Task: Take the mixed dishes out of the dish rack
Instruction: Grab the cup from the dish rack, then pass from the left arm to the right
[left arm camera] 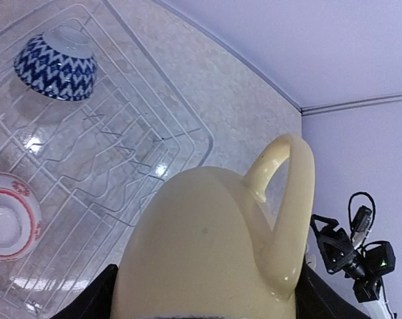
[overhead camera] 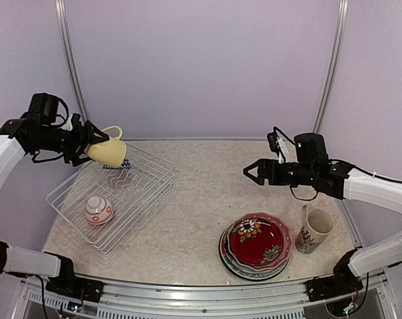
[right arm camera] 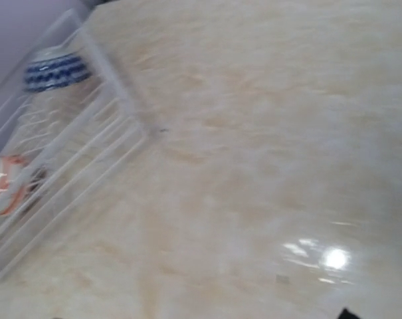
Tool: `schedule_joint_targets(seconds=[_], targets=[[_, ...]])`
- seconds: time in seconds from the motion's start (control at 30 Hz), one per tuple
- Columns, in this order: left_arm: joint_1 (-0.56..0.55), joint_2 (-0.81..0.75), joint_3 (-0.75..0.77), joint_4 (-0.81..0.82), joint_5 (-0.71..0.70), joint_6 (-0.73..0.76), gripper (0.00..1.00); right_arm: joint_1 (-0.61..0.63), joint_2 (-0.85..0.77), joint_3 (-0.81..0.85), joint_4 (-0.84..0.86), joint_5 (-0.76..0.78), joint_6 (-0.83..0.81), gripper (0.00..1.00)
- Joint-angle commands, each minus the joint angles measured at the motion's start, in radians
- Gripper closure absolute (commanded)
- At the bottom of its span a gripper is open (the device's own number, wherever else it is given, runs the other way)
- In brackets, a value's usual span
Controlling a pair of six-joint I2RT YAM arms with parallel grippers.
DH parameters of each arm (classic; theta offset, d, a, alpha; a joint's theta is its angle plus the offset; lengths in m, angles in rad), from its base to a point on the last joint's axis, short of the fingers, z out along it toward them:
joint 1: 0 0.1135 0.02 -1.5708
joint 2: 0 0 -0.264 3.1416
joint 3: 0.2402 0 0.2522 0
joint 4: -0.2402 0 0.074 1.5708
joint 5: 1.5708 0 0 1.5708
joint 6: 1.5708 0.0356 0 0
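A: Position of the yellow mug (overhead camera: 109, 153) to be recorded.

B: It is held clear of the counter (overhead camera: 201, 196) by the left claw (overhead camera: 89, 142), which is clamped across the mug's body. The handle is pointed away from the claw. The mug is seen above the far corner of the dish rack (overhead camera: 151, 186).

A: Contents of the rack?

B: Two bowls are noted. A blue zigzag bowl (left arm camera: 56, 66) is at the far end, partly hidden by the mug in the overhead view. A red-patterned bowl (overhead camera: 98, 210) is mouth down toward the near end. Upright wire tines are seen between them. The rack is set by the counter's left edge.

A: Right side?

B: The right claw (overhead camera: 250, 171) is spread apart with nothing gripped, over the counter's right half. A stack of plates (overhead camera: 256, 244), red floral on top, is set near the near edge, with a cream floral mug (overhead camera: 313, 229) just beside it toward the right edge. Both are well apart from the rack.
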Motion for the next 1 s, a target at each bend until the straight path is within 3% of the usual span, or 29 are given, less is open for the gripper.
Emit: schedule_joint_targets(seconds=[0.0,0.23,0.4,0.57,0.7,0.97], targets=[[-0.107,-0.032,-0.083,0.322,0.174,-0.148,0.74,0.063,0.063,0.053,0.135,-0.089,0.051,0.13],[-0.312,0.070,-0.165,0.655,0.205,-0.300,0.78,0.121,0.155,0.044,0.295,-0.194,0.138,0.13],[-0.426,0.202,-0.104,0.731,0.191,-0.327,0.78,0.142,0.174,0.026,0.394,-0.227,0.186,0.13],[-0.519,0.325,-0.091,0.893,0.232,-0.401,0.78,0.151,0.172,-0.048,0.655,-0.302,0.295,0.14],[-0.562,0.400,-0.101,1.056,0.273,-0.485,0.78,0.155,0.181,-0.084,0.760,-0.323,0.345,0.16],[-0.631,0.518,-0.105,1.298,0.308,-0.632,0.79,0.161,0.175,-0.139,0.862,-0.315,0.387,0.36]])
